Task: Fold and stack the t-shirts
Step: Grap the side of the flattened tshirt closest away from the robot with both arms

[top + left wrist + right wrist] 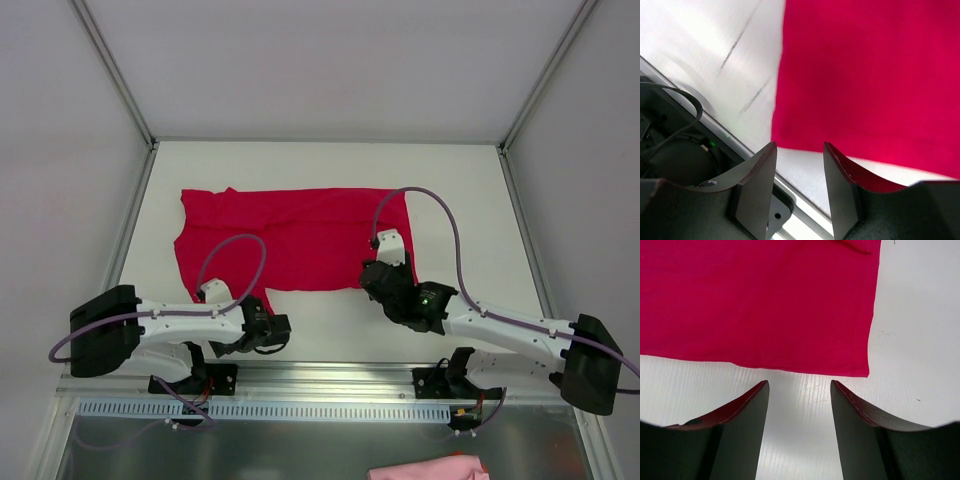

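A crimson t-shirt (300, 235) lies spread flat on the white table (460, 200). Its near hem runs across the right wrist view as a straight edge ending in a corner (867, 374). My right gripper (372, 276) (799, 383) hovers just short of that hem, near the shirt's right corner, open with only bare table between its fingers. My left gripper (274, 331) (800, 147) stands by the shirt's near-left flap (860, 75), close to the table's front edge. It is open too and holds nothing. In the top view the right arm hides part of the hem.
A metal rail (330, 378) runs along the table's near edge and shows in the left wrist view (765, 162). A pink cloth (425, 468) lies beyond it at the bottom. Grey walls and frame posts (115, 75) enclose the table.
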Motion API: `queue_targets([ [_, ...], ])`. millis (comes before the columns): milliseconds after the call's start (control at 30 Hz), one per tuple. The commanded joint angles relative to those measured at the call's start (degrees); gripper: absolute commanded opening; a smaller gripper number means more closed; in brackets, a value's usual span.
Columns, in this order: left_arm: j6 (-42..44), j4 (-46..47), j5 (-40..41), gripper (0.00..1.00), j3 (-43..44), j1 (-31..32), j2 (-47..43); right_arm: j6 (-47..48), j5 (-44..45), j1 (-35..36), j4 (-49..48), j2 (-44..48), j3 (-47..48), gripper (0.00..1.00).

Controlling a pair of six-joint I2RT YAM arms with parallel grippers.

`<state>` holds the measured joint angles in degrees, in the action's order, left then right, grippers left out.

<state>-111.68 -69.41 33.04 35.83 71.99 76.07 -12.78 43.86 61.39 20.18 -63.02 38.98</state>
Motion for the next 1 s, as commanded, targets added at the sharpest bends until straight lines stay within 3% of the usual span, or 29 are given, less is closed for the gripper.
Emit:
queue_targets([
  [0, 2.7, 4.3, 0.1, 0.42, -3.4, -2.3, -4.2, 0.0, 0.7, 0.6, -1.3, 2.3, 0.1, 0.56],
  [100, 4.5, 4.4, 0.7, 0.42, -3.1, -3.6, -4.4, 0.2, 0.8, 0.7, -1.4, 2.7, 0.1, 0.57],
  [200, 13.3, 10.5, 0.4, 0.44, -2.0, -7.7, -2.5, 0.2, 1.1, 0.7, -1.1, 2.9, 0.1, 0.57],
  [500, 17.2, 12.3, 0.3, 0.45, 0.8, -9.4, 1.9, 0.2, 2.1, 0.7, -0.8, 4.0, -0.3, 0.57],
  [600, 18.4, 13.0, -0.1, 0.38, 0.9, -9.5, 2.5, 0.3, 2.4, 0.7, -0.8, 3.9, -0.2, 0.57],
  [633, 18.5, 13.2, -0.3, 0.3, 0.8, -9.5, 2.5, 0.3, 2.5, 0.7, -0.8, 3.8, -0.2, 0.57],
  [833, 19.4, 13.7, -1.0, 0.18, 0.6, -9.4, 2.5, 0.2, 2.6, 0.7, -0.8, 4.0, -0.3, 0.58],
  [867, 19.4, 13.6, -1.0, 0.13, 0.7, -9.4, 2.7, 0.2, 2.7, 0.7, -0.8, 4.0, -0.3, 0.58],
  [967, 19.5, 13.5, -0.9, 0.13, 0.8, -9.4, 2.7, 0.2, 2.7, 0.6, -0.8, 3.8, -0.3, 0.59],
])
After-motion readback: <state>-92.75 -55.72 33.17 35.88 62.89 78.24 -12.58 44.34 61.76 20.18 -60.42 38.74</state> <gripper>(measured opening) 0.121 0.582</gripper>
